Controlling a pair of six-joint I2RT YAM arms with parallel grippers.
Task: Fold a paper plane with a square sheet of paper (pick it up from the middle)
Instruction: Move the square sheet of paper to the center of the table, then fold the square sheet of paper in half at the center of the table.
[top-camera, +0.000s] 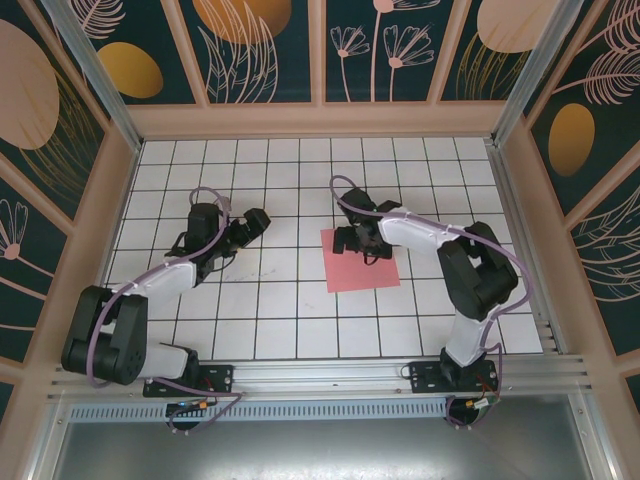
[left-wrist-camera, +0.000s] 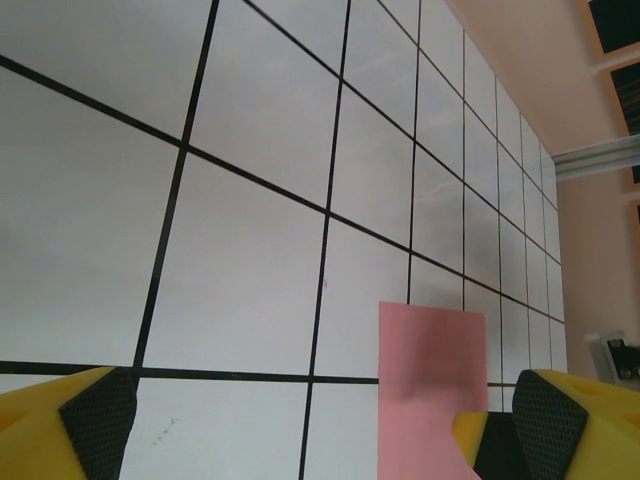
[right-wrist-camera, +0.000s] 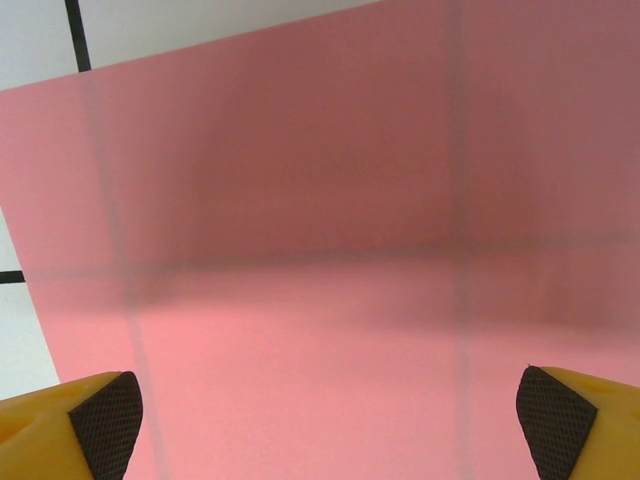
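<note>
The square sheet of paper (top-camera: 362, 268) is pink-red and lies flat on the white grid table, right of centre. My right gripper (top-camera: 357, 246) hangs low over the sheet's far part with its jaws wide open. In the right wrist view the sheet (right-wrist-camera: 330, 250) spreads under the right gripper (right-wrist-camera: 330, 425), grid lines showing faintly through it, and nothing sits between the black pads (right-wrist-camera: 105, 422). My left gripper (top-camera: 250, 226) stands open over bare tiles, about two tiles left of the sheet. From the left gripper (left-wrist-camera: 325, 430) the sheet (left-wrist-camera: 428, 370) lies ahead to the right.
The table (top-camera: 270, 300) is white tiles with black lines, walled by beige-framed dark panels (top-camera: 100, 200) on three sides. An aluminium rail (top-camera: 330, 375) carrying both arm bases runs along the near edge. Part of the right arm's yellow finger (left-wrist-camera: 468, 435) hangs low over the sheet.
</note>
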